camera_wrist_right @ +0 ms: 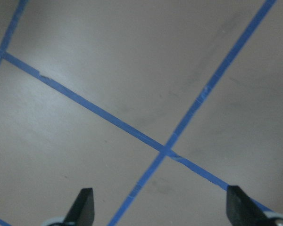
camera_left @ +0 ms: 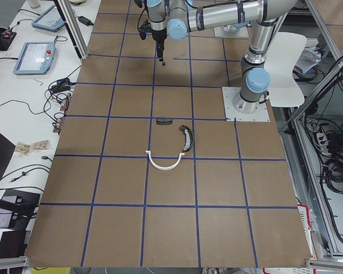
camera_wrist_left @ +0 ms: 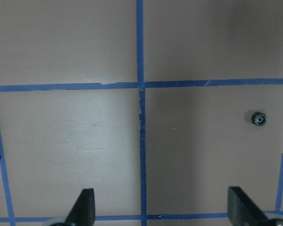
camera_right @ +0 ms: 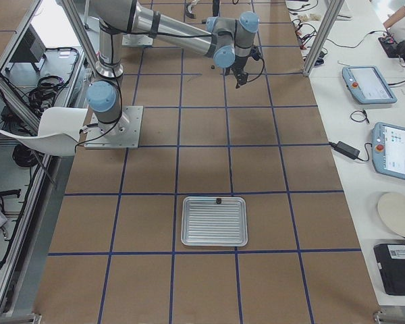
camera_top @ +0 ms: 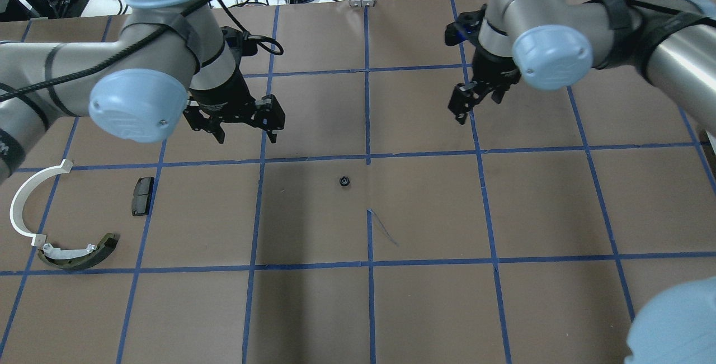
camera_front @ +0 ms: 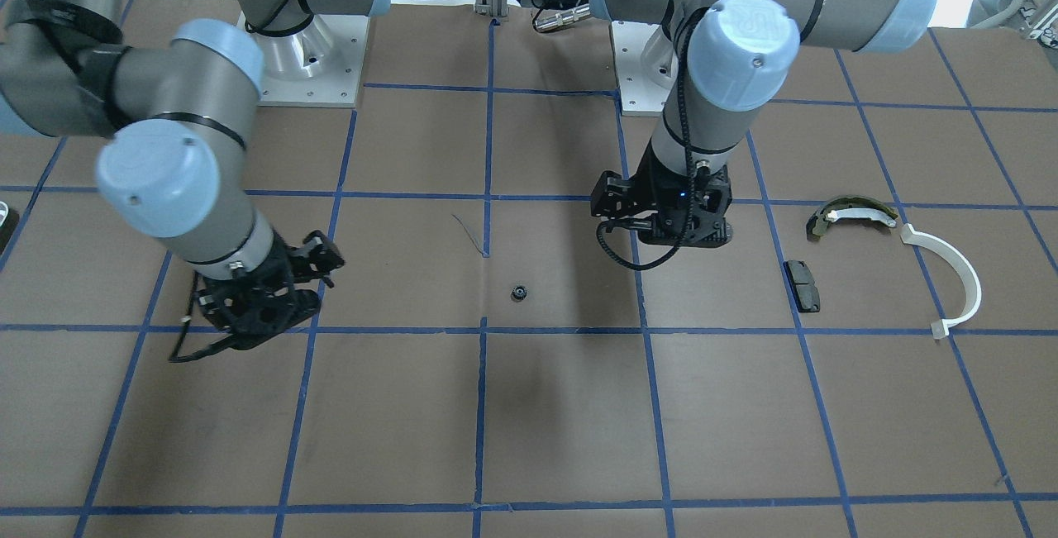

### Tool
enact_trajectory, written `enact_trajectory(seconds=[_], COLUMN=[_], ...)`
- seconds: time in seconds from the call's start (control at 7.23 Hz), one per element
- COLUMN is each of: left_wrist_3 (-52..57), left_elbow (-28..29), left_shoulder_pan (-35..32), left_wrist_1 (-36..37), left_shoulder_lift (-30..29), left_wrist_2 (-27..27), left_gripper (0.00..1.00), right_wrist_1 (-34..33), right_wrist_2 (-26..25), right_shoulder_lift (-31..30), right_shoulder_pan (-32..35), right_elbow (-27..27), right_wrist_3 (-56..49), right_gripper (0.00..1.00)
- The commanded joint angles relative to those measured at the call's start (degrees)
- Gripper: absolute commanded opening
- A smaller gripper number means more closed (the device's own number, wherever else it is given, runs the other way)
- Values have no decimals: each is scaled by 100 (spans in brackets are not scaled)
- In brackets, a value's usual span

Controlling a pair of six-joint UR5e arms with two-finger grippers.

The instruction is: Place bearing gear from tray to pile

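The bearing gear lies on the table at centre, between both arms and well apart from the pile at the left. This is probably a transfer point within the left arm's reach. Left gripper and right gripper hover released, grasping nothing. The tray holds one small dark part at its rim.

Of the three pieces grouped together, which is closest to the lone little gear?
The small black rectangular pad; the olive shoe and white half-ring lie beyond it, farther from the gear.
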Motion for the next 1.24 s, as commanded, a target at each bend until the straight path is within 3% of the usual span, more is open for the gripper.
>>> enact_trajectory(seconds=[0.0,0.28,0.55,0.69,0.83,0.97,1.11], left_wrist_3=[-521,-758,-759,-759,-759,-759,-759], left_elbow=[-157,-570,-634,-634,-634,-625,-625], left_shoulder_pan=[-589,-942,-1092,-1119,-1162,-1180,-1198], left_wrist_1=[1018,2049,2298,2543,2684,2773,2782], left_shoulder_lift=[-605,-1089,-1397,-1555,-1696,-1776,-1811], left_wrist_2=[-29,-29,-29,-29,-29,-29,-29], left_gripper=[100,100,99,97,97,92,80], right_wrist_1=[202,35,-605,-660,-1182,-1762,-1959], right_wrist_2=[-352,-434,-566,-496,-478,-461,-426], right_shoulder_lift=[-221,-204,-90,154,478,743,902], right_shoulder_pan=[-1398,-2567,-3509,-3948,-4196,-4382,-4636], right_elbow=[29,-5,29,29,29,21,29], right_wrist_3=[-2444,-4634,-6587,-7475,-8223,-9101,-9527], right_gripper=[100,100,100,100,100,100,100])
